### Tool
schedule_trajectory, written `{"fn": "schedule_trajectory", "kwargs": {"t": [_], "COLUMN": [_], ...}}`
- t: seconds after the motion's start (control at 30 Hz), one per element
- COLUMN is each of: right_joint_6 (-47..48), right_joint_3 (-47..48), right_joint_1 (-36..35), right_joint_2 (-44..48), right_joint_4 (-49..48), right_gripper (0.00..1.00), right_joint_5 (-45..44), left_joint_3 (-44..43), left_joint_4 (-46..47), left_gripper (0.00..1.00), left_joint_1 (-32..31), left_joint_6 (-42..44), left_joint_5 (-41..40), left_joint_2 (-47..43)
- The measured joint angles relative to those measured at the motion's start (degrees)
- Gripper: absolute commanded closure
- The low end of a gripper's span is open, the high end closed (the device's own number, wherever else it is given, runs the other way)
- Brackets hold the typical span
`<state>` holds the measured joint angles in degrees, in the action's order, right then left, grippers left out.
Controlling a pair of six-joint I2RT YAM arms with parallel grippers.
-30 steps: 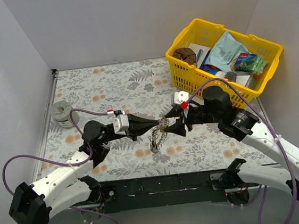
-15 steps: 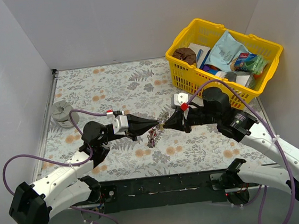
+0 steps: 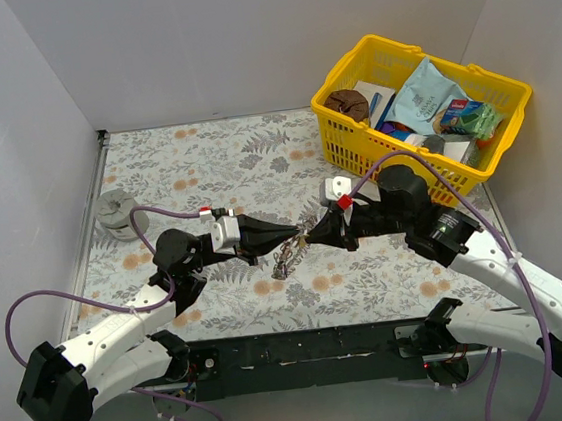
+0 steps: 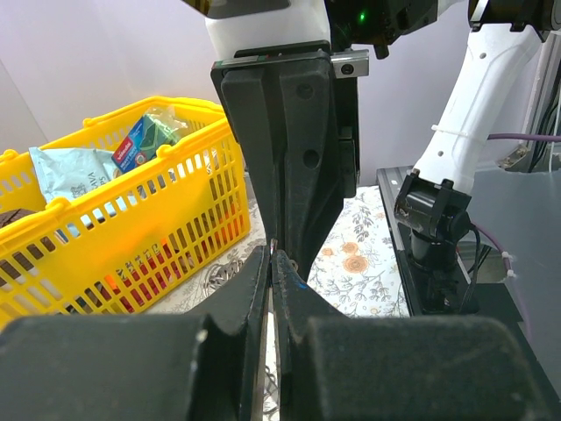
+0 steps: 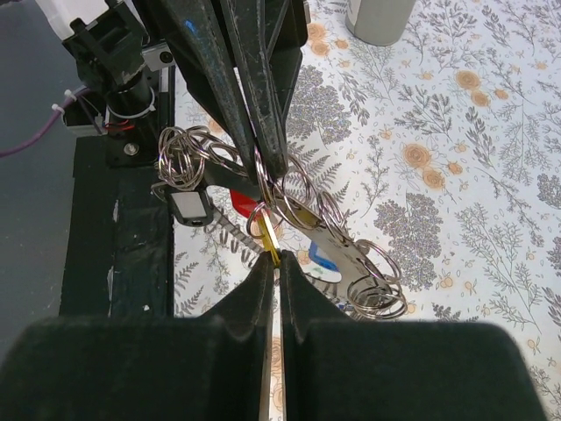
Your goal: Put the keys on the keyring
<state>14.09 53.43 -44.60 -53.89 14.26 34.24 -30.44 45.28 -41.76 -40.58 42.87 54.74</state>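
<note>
keys (image 3: 288,260) dangle from linked rings (image 5: 372,285) above the counter (image 3: 216,167), mid-scene. left jaws are clamped on the keyring (image 5: 296,180) wire; right jaws pinch the yellow key (image 5: 266,237). light, stiff, slippery metal: likely best gripped by the plastic heads.

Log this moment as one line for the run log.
left gripper: shut on keyring | right gripper: shut on yellow key | tips nearly touching above table | key bunch hanging beneath
</note>
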Motion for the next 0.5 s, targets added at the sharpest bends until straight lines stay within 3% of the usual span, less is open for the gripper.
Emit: {"fn": "schedule_trajectory", "kwargs": {"t": [0.5], "right_joint_6": [-0.3], "right_joint_3": [-0.8], "right_joint_1": [0.0], "right_joint_2": [-2.7], "right_joint_4": [-1.8], "right_gripper": [0.99], "right_joint_5": [2.9], "left_joint_3": [1.1], "left_joint_4": [0.6], "left_gripper": [1.0], "left_joint_1": [0.0], "left_joint_6": [-1.6], "left_joint_5": [-0.1], "left_joint_2": [0.0]}}
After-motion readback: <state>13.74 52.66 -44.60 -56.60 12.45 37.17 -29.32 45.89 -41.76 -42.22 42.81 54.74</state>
